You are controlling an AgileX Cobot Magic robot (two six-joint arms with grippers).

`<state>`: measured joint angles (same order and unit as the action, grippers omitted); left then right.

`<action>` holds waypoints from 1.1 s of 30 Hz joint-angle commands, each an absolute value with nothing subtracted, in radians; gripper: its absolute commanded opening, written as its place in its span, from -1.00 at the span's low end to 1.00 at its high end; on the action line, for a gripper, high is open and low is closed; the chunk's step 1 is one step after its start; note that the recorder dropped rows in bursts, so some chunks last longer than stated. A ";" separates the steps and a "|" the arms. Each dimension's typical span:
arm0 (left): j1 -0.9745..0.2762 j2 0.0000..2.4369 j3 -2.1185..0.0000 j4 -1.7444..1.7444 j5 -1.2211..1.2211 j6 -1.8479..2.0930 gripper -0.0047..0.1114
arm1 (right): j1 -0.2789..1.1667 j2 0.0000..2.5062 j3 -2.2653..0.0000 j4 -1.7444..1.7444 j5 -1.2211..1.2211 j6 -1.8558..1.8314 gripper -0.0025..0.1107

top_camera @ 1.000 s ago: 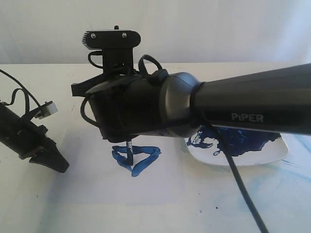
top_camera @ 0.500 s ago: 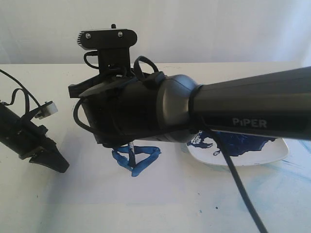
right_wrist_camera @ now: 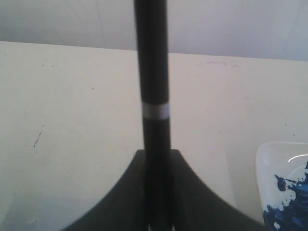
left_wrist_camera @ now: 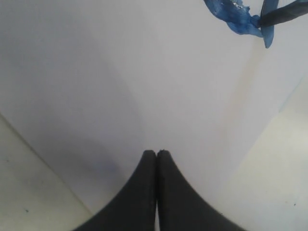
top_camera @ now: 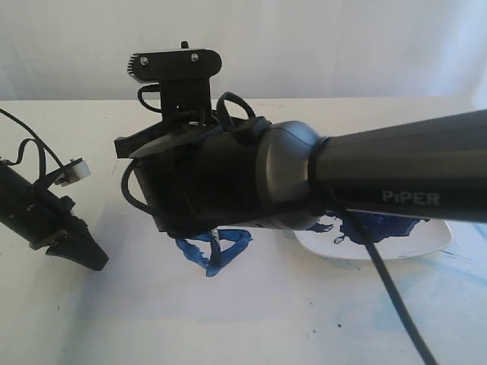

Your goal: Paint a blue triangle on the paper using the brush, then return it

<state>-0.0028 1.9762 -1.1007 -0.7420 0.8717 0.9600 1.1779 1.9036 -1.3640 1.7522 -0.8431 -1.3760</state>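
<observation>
The paper (top_camera: pixel 259 300) lies flat in the middle of the table, and the blue triangle (top_camera: pixel 214 249) is painted on it. My right arm (top_camera: pixel 228 182) reaches across above it and hides its own jaws in the exterior view. Below the wrist, the lower end of the brush (top_camera: pixel 216 242) pokes down onto the triangle. In the right wrist view my right gripper (right_wrist_camera: pixel 156 156) is shut on the black handle of the brush (right_wrist_camera: pixel 153 72). My left gripper (top_camera: pixel 97 261), shut and empty, rests at the paper's left edge. The left wrist view shows the left gripper (left_wrist_camera: pixel 156 152), the paper (left_wrist_camera: pixel 144 72), the blue triangle's corner (left_wrist_camera: pixel 238 17) and the brush (left_wrist_camera: pixel 284 12).
A white plate (top_camera: pixel 426 242) smeared with dark-blue paint sits right of the triangle, partly under the right arm; its rim (right_wrist_camera: pixel 262 178) also shows in the right wrist view. Faint blue smears (top_camera: pixel 449 266) mark the table near it. A cable (top_camera: pixel 396 296) hangs from the right arm.
The right arm has shifted a little to the right, carrying the brush end from the triangle's left part towards its middle. The left arm has not moved.
</observation>
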 commanded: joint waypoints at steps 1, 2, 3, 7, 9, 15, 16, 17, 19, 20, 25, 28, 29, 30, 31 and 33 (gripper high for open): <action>-0.002 1.981 -1.095 -0.761 0.886 0.966 -0.92 | 1.179 1.887 -1.360 1.744 -0.850 -1.380 -0.96; -0.002 1.981 -1.095 -0.761 0.886 0.966 -0.92 | 1.179 1.887 -1.360 1.744 -0.850 -1.380 -0.96; -0.002 1.981 -1.095 -0.761 0.886 0.966 -0.92 | 1.179 1.887 -1.360 1.744 -0.850 -1.380 -0.96; -0.002 1.981 -1.095 -0.761 0.886 0.966 -0.92 | 1.179 1.885 -1.360 1.744 -0.841 -1.380 -0.96; -0.002 1.981 -1.095 -0.761 0.886 0.966 -0.92 | 1.179 1.876 -1.360 1.744 -0.826 -1.380 -0.96; -0.002 1.981 -1.095 -0.761 0.886 0.966 -0.92 | 1.177 1.806 -1.375 1.744 -0.865 -1.387 -0.96; -0.002 1.981 -1.095 -0.761 0.886 0.966 -0.92 | 1.175 1.787 -1.375 1.744 -0.869 -1.387 -0.96; -0.002 1.981 -1.095 -0.761 0.886 0.966 -0.92 | 1.173 1.769 -1.375 1.744 -0.872 -1.390 -0.96; -0.002 1.981 -1.095 -0.761 0.886 0.966 -0.92 | 1.147 1.716 -1.375 1.744 -0.862 -1.426 -0.96; -0.002 1.981 -1.095 -0.761 0.886 0.966 -0.92 | 1.133 1.699 -1.375 1.744 -0.855 -1.445 -0.96; -0.002 1.981 -1.095 -0.761 0.886 0.966 -0.92 | 0.934 1.562 -1.375 1.744 -0.760 -1.543 -0.96; -0.002 1.981 -1.095 -0.761 0.886 0.966 -0.92 | 0.803 1.502 -1.371 1.744 -0.709 -1.541 -0.96; -0.002 1.981 -1.095 -0.761 0.886 0.966 -0.92 | 0.770 1.487 -1.371 1.744 -0.679 -1.543 -0.96; -0.002 1.981 -1.095 -0.761 0.886 0.966 -0.92 | 0.736 1.473 -1.371 1.744 -0.637 -1.543 -0.96; -0.002 1.981 -1.095 -0.761 0.886 0.966 -0.92 | 0.670 1.453 -1.371 1.744 -0.516 -1.543 -0.96; -0.002 1.981 -1.095 -0.761 0.886 0.966 -0.92 | 0.563 1.435 -1.371 1.744 -0.296 -1.519 -0.96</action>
